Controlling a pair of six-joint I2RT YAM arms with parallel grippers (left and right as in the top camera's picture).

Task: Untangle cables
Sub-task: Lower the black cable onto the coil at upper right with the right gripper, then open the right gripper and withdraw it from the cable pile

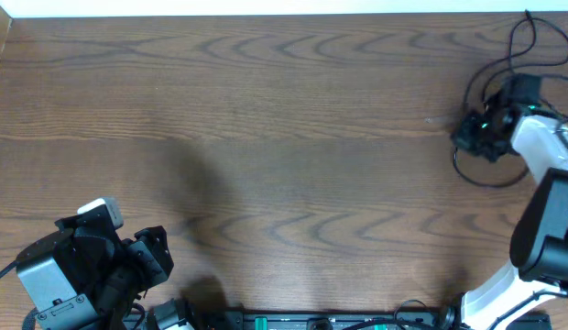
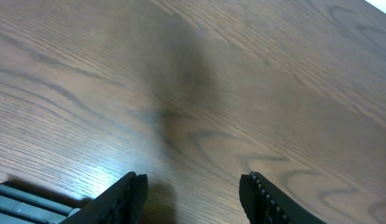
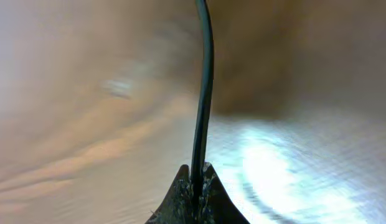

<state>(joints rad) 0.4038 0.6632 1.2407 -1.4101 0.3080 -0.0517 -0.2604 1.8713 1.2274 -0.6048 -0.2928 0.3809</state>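
Table: dark brown wood-grain top, matte w/ soft glare patches. Cable: thin, round, smooth black cord, flexible. R gripper: black fingers w/ rough, flecked faces, tapering to a wedge and pressed together, pinching the cable right at the tips. From the pinch the cord runs straight out away from R gripper, then bends slightly. Wrist view is blurry beyond that. Overhead: thin black loops curl on the wood just beside R gripper on both sides, prob. the same cord, can't tell for sure. L gripper: well apart from R gripper, across the table. Its black ridged fingers are spread, w/ bare wood between and nothing held.
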